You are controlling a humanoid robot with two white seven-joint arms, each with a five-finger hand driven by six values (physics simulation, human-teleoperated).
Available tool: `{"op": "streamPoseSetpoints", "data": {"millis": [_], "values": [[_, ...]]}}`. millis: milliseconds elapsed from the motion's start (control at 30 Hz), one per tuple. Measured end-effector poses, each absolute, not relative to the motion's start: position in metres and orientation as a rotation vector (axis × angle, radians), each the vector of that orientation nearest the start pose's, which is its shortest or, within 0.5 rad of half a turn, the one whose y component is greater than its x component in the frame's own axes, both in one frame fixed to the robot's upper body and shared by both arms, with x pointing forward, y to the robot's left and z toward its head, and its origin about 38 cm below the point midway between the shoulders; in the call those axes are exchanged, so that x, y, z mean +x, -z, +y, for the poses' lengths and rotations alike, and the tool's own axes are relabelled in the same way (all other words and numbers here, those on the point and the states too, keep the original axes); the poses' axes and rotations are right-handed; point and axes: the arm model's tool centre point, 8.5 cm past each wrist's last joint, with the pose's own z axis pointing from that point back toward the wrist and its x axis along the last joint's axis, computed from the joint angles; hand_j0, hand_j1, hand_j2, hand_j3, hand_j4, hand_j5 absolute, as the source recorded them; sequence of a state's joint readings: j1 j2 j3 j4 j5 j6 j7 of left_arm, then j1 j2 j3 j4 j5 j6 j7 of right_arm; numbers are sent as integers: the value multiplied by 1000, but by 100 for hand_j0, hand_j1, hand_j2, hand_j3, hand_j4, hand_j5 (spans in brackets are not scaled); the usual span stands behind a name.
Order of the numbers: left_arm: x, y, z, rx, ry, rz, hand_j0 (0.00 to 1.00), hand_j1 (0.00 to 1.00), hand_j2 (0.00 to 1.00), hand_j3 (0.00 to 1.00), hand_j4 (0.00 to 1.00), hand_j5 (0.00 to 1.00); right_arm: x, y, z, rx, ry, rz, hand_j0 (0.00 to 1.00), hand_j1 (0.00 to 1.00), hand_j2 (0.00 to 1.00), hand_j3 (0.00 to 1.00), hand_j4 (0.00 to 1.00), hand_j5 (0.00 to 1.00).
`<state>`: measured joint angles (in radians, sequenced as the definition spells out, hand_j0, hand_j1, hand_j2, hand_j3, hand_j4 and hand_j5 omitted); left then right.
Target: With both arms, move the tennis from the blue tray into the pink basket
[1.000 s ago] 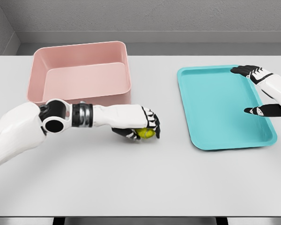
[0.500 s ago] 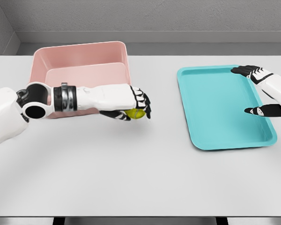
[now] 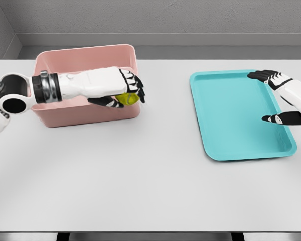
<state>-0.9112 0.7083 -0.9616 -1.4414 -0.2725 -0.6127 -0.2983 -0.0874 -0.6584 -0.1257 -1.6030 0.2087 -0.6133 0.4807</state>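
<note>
My left hand (image 3: 124,93) is shut on the yellow-green tennis ball (image 3: 126,99), which it holds above the right part of the pink basket (image 3: 60,117), just over the front wall. The left forearm stretches across the basket from the picture's left. The blue tray (image 3: 226,145) lies on the right half of the table with nothing on it. My right hand (image 3: 277,95) hovers over the tray's right edge, fingers spread and holding nothing.
The white table (image 3: 140,181) carries the basket at the back left and the tray at the right. A grey wall runs behind the table's far edge.
The left hand has lifted the ball from the table and carried it back and to the left, up over the basket. The right hand has stayed put.
</note>
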Motion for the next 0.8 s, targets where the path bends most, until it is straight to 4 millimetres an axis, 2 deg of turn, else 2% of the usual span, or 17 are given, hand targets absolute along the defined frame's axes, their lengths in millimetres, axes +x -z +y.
{"op": "streamPoseSetpoints", "data": {"millis": [200,500,533,567,600,700,800], "values": [[470,-255,220,-407,-2709,2296,64,64,64,64,64,64,360,-217,-386,-469,-1406,-1787,100,100,100,100,100,100],[496,-241,262,-554,-2814,2363,70,70,70,70,70,70,360,-217,-386,-469,-1406,-1787,100,100,100,100,100,100],[498,-240,266,-571,-2825,2370,76,76,76,76,76,76,360,-217,-386,-469,-1406,-1787,100,100,100,100,100,100],[501,-239,271,-588,-2833,2379,96,96,96,96,96,96,360,-217,-386,-469,-1406,-1787,100,100,100,100,100,100],[502,-238,276,-604,-2837,2391,100,100,100,100,100,100,360,-217,-386,-469,-1406,-1787,100,100,100,100,100,100],[505,-239,284,-638,-2828,2426,100,100,100,100,100,100,360,-217,-386,-469,-1406,-1787,100,100,100,100,100,100],[504,-240,284,-636,-2811,2447,100,100,100,100,100,100,360,-217,-386,-469,-1406,-1787,100,100,100,100,100,100]]}}
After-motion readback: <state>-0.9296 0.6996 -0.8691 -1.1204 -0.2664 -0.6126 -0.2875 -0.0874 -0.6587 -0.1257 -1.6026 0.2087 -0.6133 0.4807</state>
